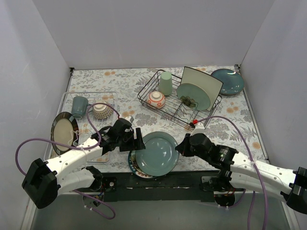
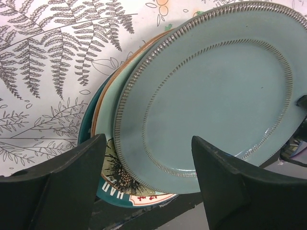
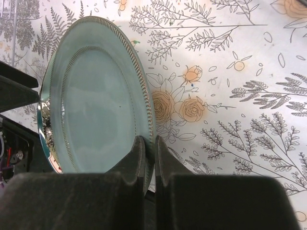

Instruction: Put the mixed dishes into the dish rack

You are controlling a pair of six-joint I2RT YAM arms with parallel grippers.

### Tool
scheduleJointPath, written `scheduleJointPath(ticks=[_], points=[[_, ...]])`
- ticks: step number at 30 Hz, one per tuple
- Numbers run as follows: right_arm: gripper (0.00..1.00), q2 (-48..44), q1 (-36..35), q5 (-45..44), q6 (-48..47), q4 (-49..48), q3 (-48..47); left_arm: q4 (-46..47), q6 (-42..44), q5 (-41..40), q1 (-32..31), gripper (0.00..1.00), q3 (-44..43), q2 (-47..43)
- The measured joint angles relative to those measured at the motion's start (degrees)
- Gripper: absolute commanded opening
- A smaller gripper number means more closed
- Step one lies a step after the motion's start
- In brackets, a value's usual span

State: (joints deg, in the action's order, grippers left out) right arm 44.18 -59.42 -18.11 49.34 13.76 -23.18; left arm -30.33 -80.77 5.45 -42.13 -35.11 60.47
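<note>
Firmly pinched on one side, a plate tilts over the stack

The right gripper [image 3: 149, 143] is clamped on the rim of a blue-green beaded plate [image 1: 157, 153], holding it tilted above a stack of plates [image 2: 122, 184] at the near edge of the table [image 1: 120, 81]. The left gripper [image 2: 147, 140] has its jaws apart at the plate's opposite rim; contact cannot be told. Farther back, the dish rack [image 1: 144, 96] holds a pale green cup [image 1: 166, 83], a red-orange bowl [image 1: 156, 99], a white square plate [image 1: 211, 79] and a light green plate [image 1: 194, 96].

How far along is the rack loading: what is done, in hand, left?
Done: cup, patterned bowl, square plate and flowered plate sit in the dish rack. In hand: right gripper pinches the beaded plate's rim, left gripper open beside it. Left: the stacked plates beneath.
</note>
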Motion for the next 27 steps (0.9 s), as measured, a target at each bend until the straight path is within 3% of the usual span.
scheduleJointPath(ticks=[7, 15, 20, 23, 24, 26, 27], points=[[0.01, -1.1, 0.0, -2.3, -1.6, 3.3, -3.1, 1.9, 0.9, 3.3, 0.0, 0.66, 0.0, 1.9], [0.01, -0.6, 0.0, -2.6, -1.5, 3.7, -3.1, 4.4, 0.6, 5.4, -0.2, 0.46, 1.3, 4.6], [0.03, -0.6, 0.0, -2.8, -1.4, 3.5, -3.1, 5.6, -0.1, 5.8, -0.3, 0.43, 2.1, 5.0], [0.18, -0.6, 0.0, -2.9, -1.3, 3.4, -3.1, 6.1, -0.6, 5.8, -0.3, 0.41, 2.4, 5.0], [0.32, -0.6, 0.0, -3.0, -1.3, 3.3, -3.1, 6.2, -0.7, 5.9, -0.3, 0.41, 2.4, 5.1], [0.46, -0.5, 0.0, -3.0, -1.4, 3.4, -3.0, 6.6, -1.2, 6.2, -0.3, 0.4, 2.5, 5.4], [0.58, -0.5, 0.0, -3.4, -1.6, 3.9, -3.0, 6.9, -1.5, 6.4, -0.3, 0.4, 2.5, 5.6]])
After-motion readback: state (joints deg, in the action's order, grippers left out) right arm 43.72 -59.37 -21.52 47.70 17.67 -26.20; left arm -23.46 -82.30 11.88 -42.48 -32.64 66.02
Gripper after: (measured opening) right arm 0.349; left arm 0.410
